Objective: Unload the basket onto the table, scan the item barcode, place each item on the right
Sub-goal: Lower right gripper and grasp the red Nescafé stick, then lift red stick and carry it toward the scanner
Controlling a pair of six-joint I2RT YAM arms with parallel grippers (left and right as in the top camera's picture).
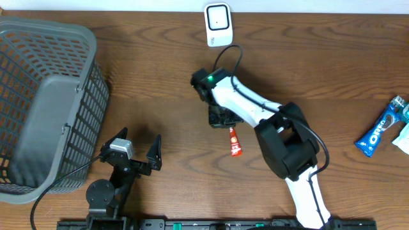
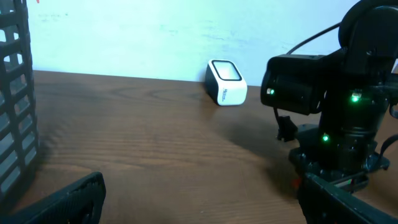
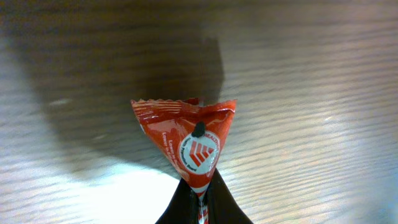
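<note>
A small red sachet [image 3: 186,138] with a white round logo is pinched between the black fingers of my right gripper [image 3: 200,190], which is shut on it just above the wood. From overhead the sachet [image 1: 235,142] sticks out below the right gripper [image 1: 226,124] at the table's middle. The white barcode scanner [image 1: 218,24] stands at the far edge, also showing in the left wrist view as the scanner [image 2: 226,82]. My left gripper [image 1: 137,143] rests open near the front edge with nothing between its fingers [image 2: 71,198].
A grey mesh basket [image 1: 45,102] fills the left side. A blue snack packet [image 1: 377,131] and a pale packet [image 1: 404,137] lie at the right edge. The right arm [image 2: 336,112] stands over the table's middle.
</note>
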